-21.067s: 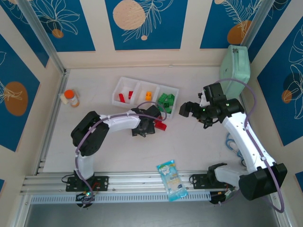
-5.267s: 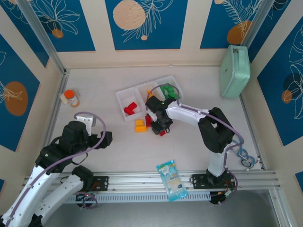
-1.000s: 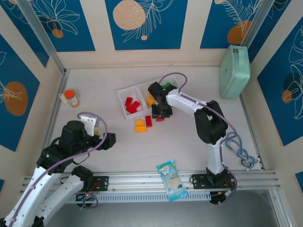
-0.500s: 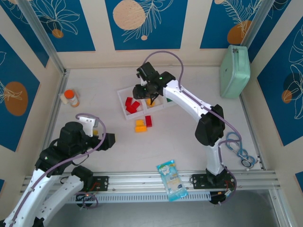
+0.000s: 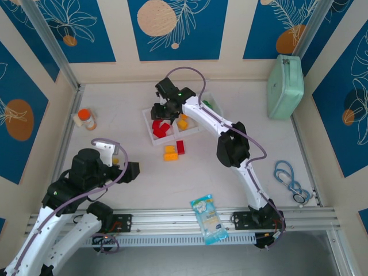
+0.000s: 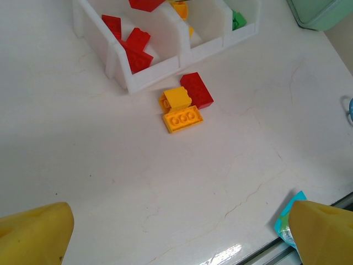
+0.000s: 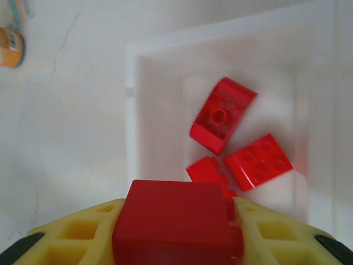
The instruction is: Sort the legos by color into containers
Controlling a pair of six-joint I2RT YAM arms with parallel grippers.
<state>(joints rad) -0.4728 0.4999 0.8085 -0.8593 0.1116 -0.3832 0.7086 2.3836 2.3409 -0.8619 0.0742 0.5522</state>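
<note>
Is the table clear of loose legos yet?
No, a red brick and yellow bricks lie on the table beside the white tray.

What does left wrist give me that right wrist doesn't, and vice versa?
Left wrist: a loose red brick and yellow bricks lying beside the tray, a green brick in the end compartment, and a corner of the snack packet.
Right wrist: the right hand shut on the held red brick over the red compartment, and the orange-capped bottle.
Both: that compartment with the sorted red bricks inside.
</note>
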